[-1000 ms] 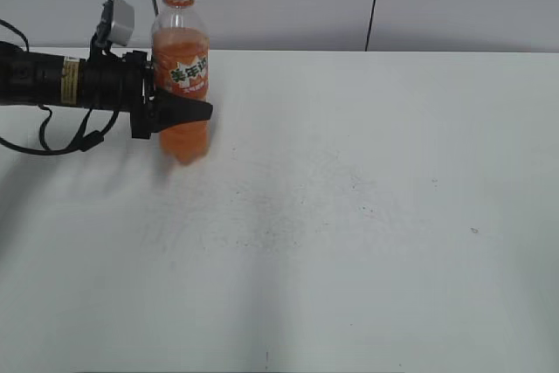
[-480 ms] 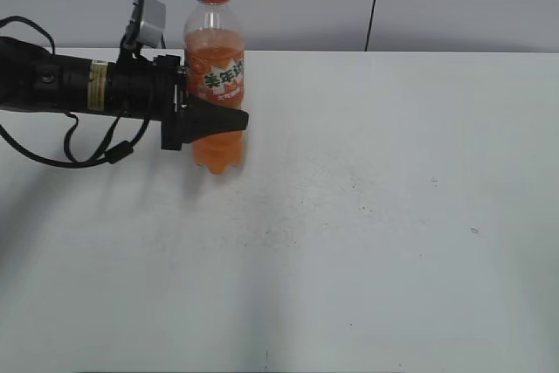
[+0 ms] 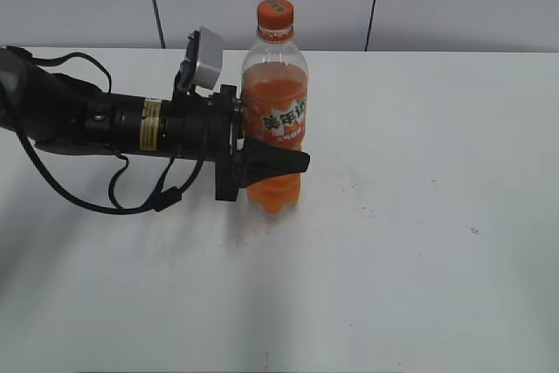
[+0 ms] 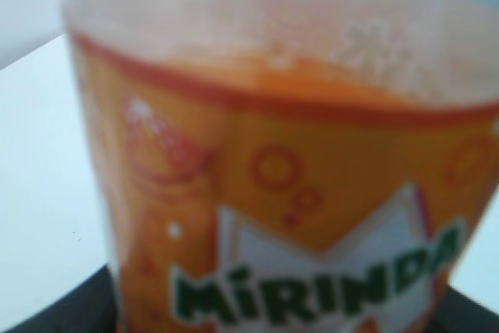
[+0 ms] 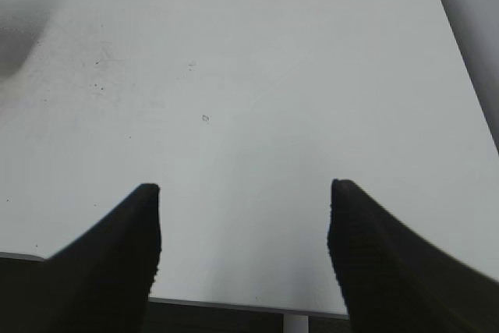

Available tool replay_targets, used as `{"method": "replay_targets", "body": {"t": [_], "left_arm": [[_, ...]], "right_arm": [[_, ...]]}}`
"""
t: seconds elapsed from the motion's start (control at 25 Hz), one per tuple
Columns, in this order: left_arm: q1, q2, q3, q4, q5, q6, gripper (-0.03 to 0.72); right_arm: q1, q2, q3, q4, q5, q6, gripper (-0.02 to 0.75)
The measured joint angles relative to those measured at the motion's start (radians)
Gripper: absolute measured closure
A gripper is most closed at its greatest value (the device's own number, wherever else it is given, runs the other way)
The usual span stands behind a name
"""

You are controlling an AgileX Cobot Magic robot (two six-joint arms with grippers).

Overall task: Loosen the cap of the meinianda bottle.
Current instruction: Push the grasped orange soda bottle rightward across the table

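Note:
The meinianda bottle stands upright, clear plastic with orange drink and an orange-green label. Its orange cap sits on top. My left gripper is shut on the bottle's lower body, the arm reaching in from the left. In the left wrist view the bottle's label fills the frame, reading MIRINDA, with dark finger tips at the bottom corners. My right gripper is open and empty over bare white table; it is out of the exterior view.
The white table stretches right and forward of the bottle. A grey wall with dark vertical seams runs behind. The right wrist view shows the table's near edge.
My left gripper has carried the bottle to the right and toward the front of the table, from left of the middle to near the middle. The bottle stays upright.

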Motion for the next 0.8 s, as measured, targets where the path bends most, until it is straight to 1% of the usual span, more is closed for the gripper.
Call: {"method": "replay_targets", "body": {"t": [0.2, 0.48, 0.8], "left_arm": [[-0.051, 0.003, 0.052, -0.050, 0.000, 0.084, 0.272], [-0.056, 0.045, 0.052, -0.102, 0.002, 0.132, 0.272], [-0.056, 0.098, 0.052, -0.125, -0.010, 0.151, 0.273]], "right_arm": [[0.000, 0.000, 0.000, 0.000, 0.000, 0.000, 0.231], [0.000, 0.000, 0.000, 0.000, 0.000, 0.000, 0.231], [0.000, 0.000, 0.000, 0.000, 0.000, 0.000, 0.231]]}}
